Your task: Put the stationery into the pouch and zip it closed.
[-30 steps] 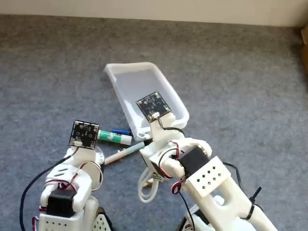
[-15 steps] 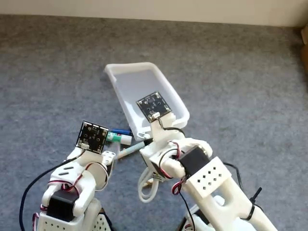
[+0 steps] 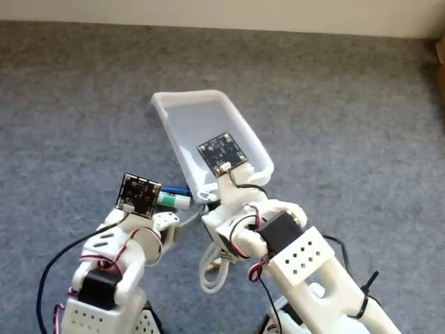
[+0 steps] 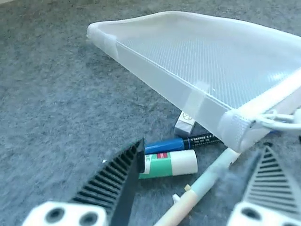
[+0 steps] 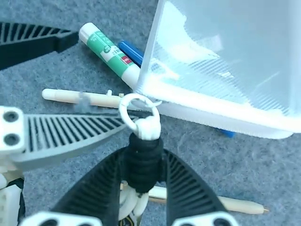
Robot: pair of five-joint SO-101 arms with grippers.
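Observation:
The white mesh pouch (image 3: 212, 136) lies open, its mouth facing the arms. My right gripper (image 5: 145, 157) is shut on the black zipper pull (image 5: 143, 162) at the pouch's (image 5: 225, 61) near corner. Beside that corner lie a green-and-white glue stick (image 4: 167, 165), a blue pen (image 4: 181, 142) and a cream pen (image 4: 197, 193). My left gripper (image 4: 203, 148) stands open just above them, with the glue stick and cream pen between its fingers. In the right wrist view, the glue stick (image 5: 108, 54) and cream pen (image 5: 84, 99) lie close by.
Grey carpet (image 3: 361, 104) covers the whole surface. A small white block (image 4: 185, 125) lies by the pouch's edge. A second cream pen (image 5: 235, 205) lies under my right gripper. A white cable (image 3: 212, 271) loops below the right arm.
My left arm has swung right and forward over the pens, now covering the cream pen in the high view. The right arm and the pouch have kept still.

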